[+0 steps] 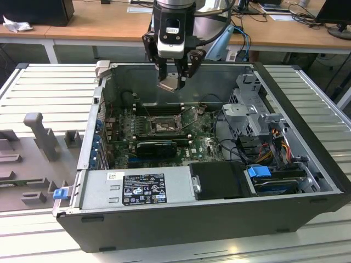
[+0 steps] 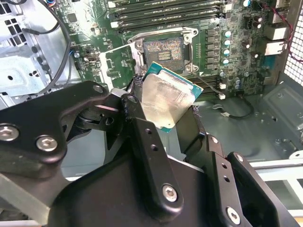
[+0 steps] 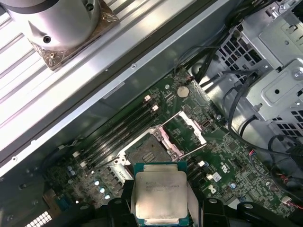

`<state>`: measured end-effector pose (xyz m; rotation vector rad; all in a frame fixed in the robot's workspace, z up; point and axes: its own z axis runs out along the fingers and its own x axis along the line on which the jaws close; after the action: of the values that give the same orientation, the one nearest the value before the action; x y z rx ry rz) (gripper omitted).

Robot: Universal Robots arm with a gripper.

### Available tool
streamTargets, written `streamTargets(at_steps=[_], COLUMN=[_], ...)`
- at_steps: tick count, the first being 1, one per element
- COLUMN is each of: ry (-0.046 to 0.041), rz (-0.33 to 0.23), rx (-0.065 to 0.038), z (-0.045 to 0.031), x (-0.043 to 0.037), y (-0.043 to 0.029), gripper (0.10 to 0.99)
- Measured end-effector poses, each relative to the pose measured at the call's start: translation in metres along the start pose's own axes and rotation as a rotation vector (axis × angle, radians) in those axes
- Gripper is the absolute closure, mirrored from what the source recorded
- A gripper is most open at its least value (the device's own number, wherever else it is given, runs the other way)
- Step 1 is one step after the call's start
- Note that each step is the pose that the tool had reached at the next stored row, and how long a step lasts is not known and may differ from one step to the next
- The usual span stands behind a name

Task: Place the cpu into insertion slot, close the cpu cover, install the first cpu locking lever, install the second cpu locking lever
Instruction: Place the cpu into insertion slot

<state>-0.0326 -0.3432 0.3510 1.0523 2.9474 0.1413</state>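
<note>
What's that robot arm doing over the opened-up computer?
The arm's gripper is shut on the cpu, a small square chip, and holds it tilted in the air above the motherboard inside the open computer case. The insertion slot below is bare, with the cpu cover swung open beside it. The chip is not yet seated.

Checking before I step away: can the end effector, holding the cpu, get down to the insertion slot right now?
Probably yes. The end effector holds the cpu above the open case; the insertion slot lies bare, its cpu cover swung aside, and nothing seems to stand between them.
</note>
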Motion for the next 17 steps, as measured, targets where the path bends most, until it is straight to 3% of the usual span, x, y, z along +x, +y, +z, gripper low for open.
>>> streamTargets(at_steps=[17], ry=[-0.0078], rz=[0.088], rx=[-0.002], z=[0.0016], x=[0.0000], y=[-0.0001], gripper=[0.557])
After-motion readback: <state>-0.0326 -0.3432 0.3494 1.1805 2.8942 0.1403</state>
